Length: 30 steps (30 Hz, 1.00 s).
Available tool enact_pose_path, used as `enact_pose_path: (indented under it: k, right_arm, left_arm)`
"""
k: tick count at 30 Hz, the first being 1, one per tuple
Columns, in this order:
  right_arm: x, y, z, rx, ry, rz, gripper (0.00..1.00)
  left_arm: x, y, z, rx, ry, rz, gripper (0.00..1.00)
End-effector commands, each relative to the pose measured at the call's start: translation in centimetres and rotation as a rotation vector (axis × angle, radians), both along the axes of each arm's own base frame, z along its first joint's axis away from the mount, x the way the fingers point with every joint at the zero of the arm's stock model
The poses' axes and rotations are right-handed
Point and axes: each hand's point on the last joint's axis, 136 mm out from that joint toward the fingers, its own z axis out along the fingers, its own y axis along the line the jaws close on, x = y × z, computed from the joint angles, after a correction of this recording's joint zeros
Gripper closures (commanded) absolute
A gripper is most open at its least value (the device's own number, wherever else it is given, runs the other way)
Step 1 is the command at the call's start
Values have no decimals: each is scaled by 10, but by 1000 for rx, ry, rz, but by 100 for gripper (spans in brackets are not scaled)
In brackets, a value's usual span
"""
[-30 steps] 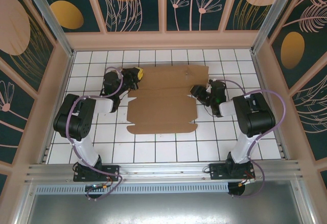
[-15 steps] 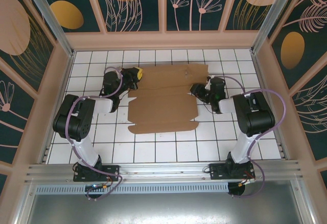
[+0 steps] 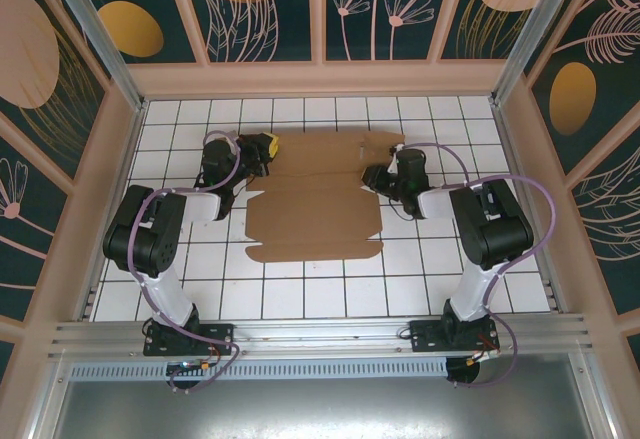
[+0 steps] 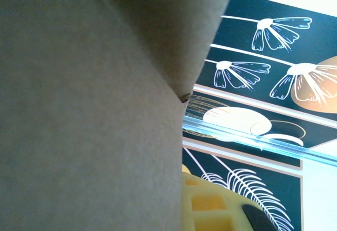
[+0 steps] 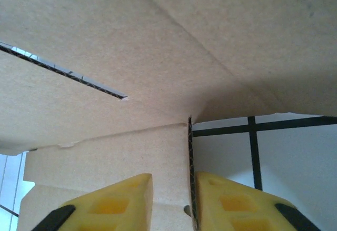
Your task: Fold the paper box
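The paper box (image 3: 315, 214), flat mid-worktop (image 3: 300, 294), is clamped at its 10 o'clock corner by the left tool (image 3: 268, 146), seemingly as an anchor, while the right tool (image 5: 171, 179) is narrowed around the 2 o'clock flap, presumably for folding, though a firm clamp there cannot be told.

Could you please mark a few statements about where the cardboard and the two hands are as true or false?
1. The brown corrugated cardboard sheet lies spread out on the white tiled table. True.
2. The left hand is at the sheet's near edge. False: it is at the sheet's far left corner.
3. The right hand has its yellow fingers on either side of a cardboard flap's edge. True.
4. The sheet is folded into a closed box. False: it is an open die-cut sheet, with its slots and tabs showing.
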Motion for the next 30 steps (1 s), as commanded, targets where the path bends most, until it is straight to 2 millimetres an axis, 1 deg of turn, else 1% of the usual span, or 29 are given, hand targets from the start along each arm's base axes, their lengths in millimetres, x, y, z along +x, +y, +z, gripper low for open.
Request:
enact_pose_path:
  k: [1, 4, 7, 13, 16, 20, 26, 28, 30]
  right_arm:
    - [3, 20, 18, 42, -72, 79, 66]
    - [0, 30, 24, 75, -95, 115, 57]
    - [-2, 37, 27, 100, -105, 137, 51]
    - [-4, 52, 21, 171, -83, 189, 47]
    - [-3, 57, 13, 162, -63, 197, 46]
    - [-1, 48, 5, 115, -52, 157, 46]
    - [0, 25, 13, 84, -76, 94, 44]
    - [-1, 23, 11, 98, -64, 100, 43]
    - [0, 25, 7, 107, -45, 113, 43]
  left_arm:
    - [-5, -2, 2, 8, 7, -20, 100]
    - [-5, -2, -2, 21, 13, -18, 100]
    - [-6, -1, -4, 31, 18, -14, 100]
    - [-7, 0, -9, 46, 25, -11, 100]
    - [-7, 0, -10, 50, 28, -13, 100]
    - [-7, 1, -9, 57, 26, -10, 100]
    - [-8, 2, -15, 71, 33, -7, 100]
    - [-8, 1, -18, 87, 36, -10, 100]
    - [-9, 2, -21, 98, 40, -10, 100]
